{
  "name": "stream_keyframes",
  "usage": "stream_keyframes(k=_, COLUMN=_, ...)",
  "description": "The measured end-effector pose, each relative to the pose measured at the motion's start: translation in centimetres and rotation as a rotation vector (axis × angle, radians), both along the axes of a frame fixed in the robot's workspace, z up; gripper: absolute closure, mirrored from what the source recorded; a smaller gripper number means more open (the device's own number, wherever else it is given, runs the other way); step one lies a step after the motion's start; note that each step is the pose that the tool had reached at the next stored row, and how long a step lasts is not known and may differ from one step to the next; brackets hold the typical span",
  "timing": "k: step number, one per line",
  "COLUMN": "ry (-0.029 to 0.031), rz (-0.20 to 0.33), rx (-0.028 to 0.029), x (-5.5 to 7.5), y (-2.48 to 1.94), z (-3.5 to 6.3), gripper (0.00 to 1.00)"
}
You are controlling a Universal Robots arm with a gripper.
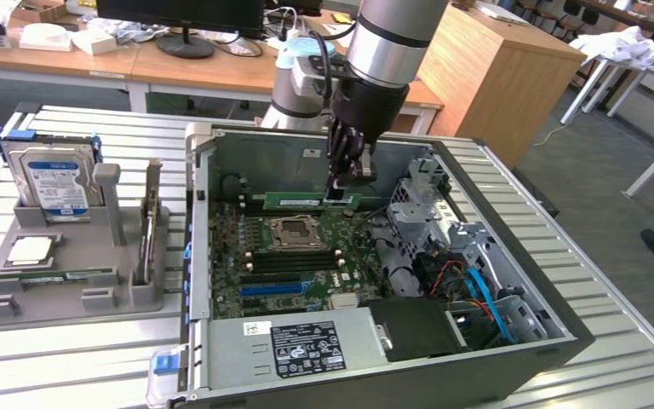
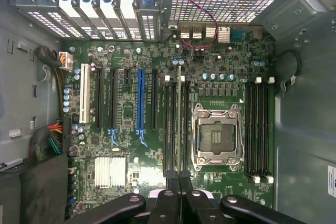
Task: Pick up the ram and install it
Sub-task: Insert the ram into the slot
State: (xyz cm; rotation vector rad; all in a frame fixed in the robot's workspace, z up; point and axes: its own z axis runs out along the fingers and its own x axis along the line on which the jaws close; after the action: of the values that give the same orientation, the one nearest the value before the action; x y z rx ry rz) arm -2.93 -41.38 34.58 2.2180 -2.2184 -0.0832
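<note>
1. The gripper [image 1: 347, 181] is clamping its jaws on the ram stick [image 1: 302, 202] near one end.
2. The stick is hanging level inside the open computer case [image 1: 204, 256], above the motherboard [image 1: 293, 281] and near the case's middle.
3. In the wrist view it is showing edge-on, lying along the black slots [image 2: 169, 129] beside the processor socket [image 2: 217, 136].
4. The case walls are standing well clear of it.
</note>
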Motion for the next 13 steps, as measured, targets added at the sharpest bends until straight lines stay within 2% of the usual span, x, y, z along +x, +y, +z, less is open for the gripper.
stream_keyframes(k=7, ry=0.0000, rz=0.000, rx=0.0004, x=0.00, y=0.00, z=-0.15, gripper=0.89)
stream_keyframes(k=13, ry=-0.0005, rz=0.000, rx=0.0004, x=0.00, y=0.00, z=-0.71, gripper=0.89)
